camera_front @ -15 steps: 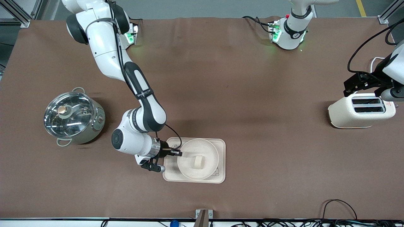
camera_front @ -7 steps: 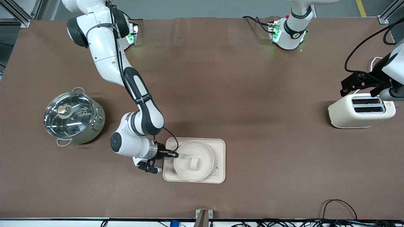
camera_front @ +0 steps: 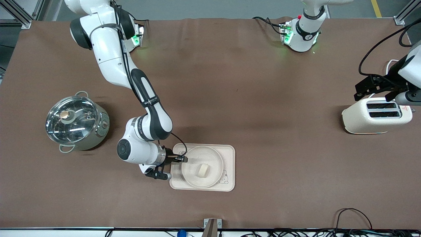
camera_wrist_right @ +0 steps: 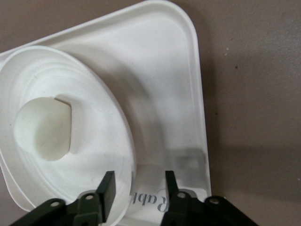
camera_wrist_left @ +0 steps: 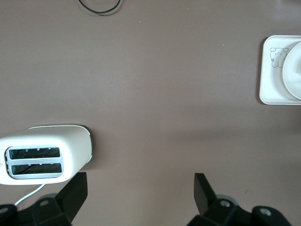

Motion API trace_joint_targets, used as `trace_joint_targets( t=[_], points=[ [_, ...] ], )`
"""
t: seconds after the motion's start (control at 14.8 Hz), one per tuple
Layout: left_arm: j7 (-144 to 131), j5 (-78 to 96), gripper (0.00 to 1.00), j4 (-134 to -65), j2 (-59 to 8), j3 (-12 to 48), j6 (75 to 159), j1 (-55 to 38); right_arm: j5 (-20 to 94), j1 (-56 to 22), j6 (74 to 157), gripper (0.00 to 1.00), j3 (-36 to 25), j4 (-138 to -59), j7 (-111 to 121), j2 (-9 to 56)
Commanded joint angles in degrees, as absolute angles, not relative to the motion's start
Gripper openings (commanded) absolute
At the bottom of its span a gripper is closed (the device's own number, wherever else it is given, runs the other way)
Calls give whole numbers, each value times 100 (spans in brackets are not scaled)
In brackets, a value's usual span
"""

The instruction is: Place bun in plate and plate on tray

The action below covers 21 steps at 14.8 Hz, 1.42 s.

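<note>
The bun (camera_front: 203, 170) lies in the round plate (camera_front: 213, 158), and the plate rests on the tray (camera_front: 230, 154), nearer the front camera than the table's middle. My right gripper (camera_front: 183, 160) is low at the plate's edge on the pot's side. In the right wrist view it (camera_wrist_right: 139, 184) is open. One finger is over the plate (camera_wrist_right: 99, 132) and the other over the tray (camera_wrist_right: 169, 94) by the "Rabbit" script, with the rim between them untouched. The bun (camera_wrist_right: 42, 127) is visible there too. My left gripper (camera_front: 361, 92) is open and empty, waiting over the toaster's end of the table (camera_wrist_left: 141, 183).
A steel pot with a glass lid (camera_front: 77, 121) stands toward the right arm's end. A white two-slot toaster (camera_front: 376, 115) stands at the left arm's end; it also shows in the left wrist view (camera_wrist_left: 47, 153). That view shows the tray's corner (camera_wrist_left: 270, 89) too.
The plate with the bun has come down onto the tray and shifted a little toward the pot. The right gripper moved with it. The left arm barely moved.
</note>
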State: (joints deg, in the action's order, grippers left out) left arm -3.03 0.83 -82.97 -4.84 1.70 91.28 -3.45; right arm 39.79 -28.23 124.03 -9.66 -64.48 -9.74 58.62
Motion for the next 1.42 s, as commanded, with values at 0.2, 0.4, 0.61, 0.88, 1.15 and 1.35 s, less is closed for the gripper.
trace_joint_targets(
  t=[0.2,0.4,0.61,0.88,1.15,1.35],
  points=[
    [-220,79,100,-8209,-527,132,9114,-352,2448,-2760,11857,100,-1116,-6486,-1054,5037],
    [-220,79,100,-8218,-519,141,9079,-352,2092,-2716,10963,100,-1290,-6548,-1072,4379],
    [-228,79,100,-8209,-527,141,9079,-360,1803,-2707,10442,100,-1730,-6871,-845,3624],
    [-211,105,100,-8209,-519,149,9079,-360,1003,-2655,10292,100,-1810,-7741,-536,2525],
    [-211,123,100,-8209,-510,149,9070,-360,835,-2409,10072,100,-1819,-8383,-133,1690],
    [-211,123,100,-8209,-510,149,9070,-360,563,-1812,9853,100,-1548,-8692,525,1092]
  ],
)
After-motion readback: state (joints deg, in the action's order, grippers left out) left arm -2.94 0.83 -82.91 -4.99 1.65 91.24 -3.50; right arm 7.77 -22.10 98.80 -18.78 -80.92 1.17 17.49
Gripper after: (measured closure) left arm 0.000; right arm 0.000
